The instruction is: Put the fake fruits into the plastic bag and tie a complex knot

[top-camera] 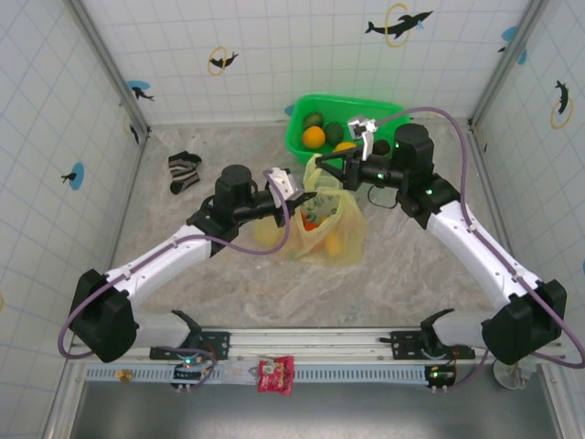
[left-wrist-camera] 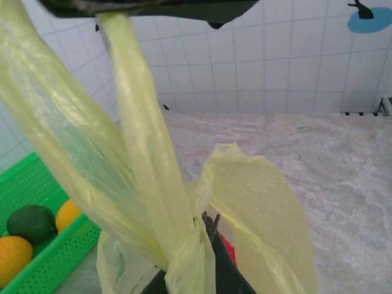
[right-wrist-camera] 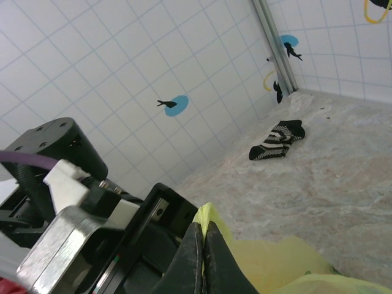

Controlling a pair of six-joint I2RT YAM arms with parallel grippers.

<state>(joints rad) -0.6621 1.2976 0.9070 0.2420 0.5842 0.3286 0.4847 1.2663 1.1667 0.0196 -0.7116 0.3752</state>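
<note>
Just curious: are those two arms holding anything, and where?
Left fingers pinch the plastic bag by a stretched handle; right fingers seem shut on its upper edge.

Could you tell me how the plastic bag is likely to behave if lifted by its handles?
The plastic bag looks thin and translucent, so probably floppy, sagging around the fruits inside. Its handle is drawn into a narrow strip, so it may stretch or slip.
</note>
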